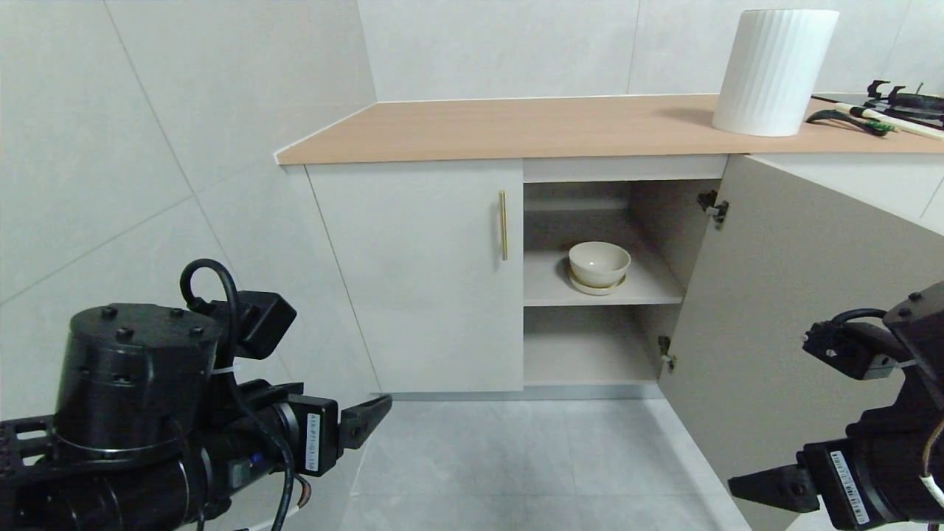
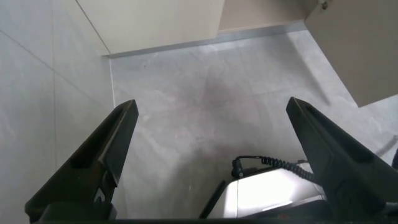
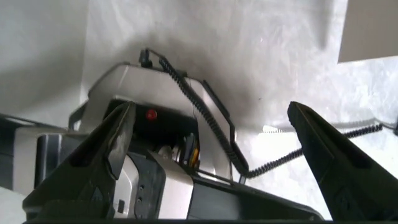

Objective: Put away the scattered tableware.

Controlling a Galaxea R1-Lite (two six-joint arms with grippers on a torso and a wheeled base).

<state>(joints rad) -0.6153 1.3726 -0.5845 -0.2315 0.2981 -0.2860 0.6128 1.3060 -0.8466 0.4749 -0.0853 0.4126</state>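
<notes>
Bowl [image 1: 599, 262] rests on plate [image 1: 594, 287] on the cabinet shelf [image 1: 653, 291]; left pincer [image 2: 211, 106] and right pincer [image 3: 211, 107] gape empty, so likely only closing the door [image 1: 782, 295] remains.

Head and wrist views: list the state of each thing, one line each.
Right door: open.
Left door: shut.
Plate: flat on the shelf.
Bowl: upright, on the plate.
White container: upright on the counter.
Left gripper: open, empty.
Right gripper: open, empty.
</notes>
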